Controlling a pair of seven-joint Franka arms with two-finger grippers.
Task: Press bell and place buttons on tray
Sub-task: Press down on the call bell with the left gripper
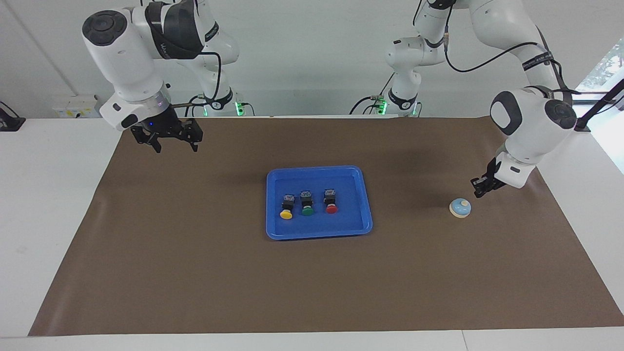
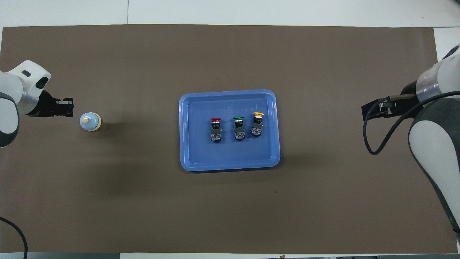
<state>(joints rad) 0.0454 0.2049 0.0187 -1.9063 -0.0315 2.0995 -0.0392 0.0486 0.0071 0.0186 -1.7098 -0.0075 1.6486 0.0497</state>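
Observation:
The light-blue bell stands on the brown mat toward the left arm's end of the table. My left gripper is shut and empty. It hangs low just beside the bell, tips pointing down, with a small gap between it and the bell. The blue tray lies mid-table. On it, in a row, lie the yellow button, the green button and the red button. My right gripper waits open above the mat at the right arm's end.
The brown mat covers most of the white table. Apart from the tray and the bell, nothing lies on it.

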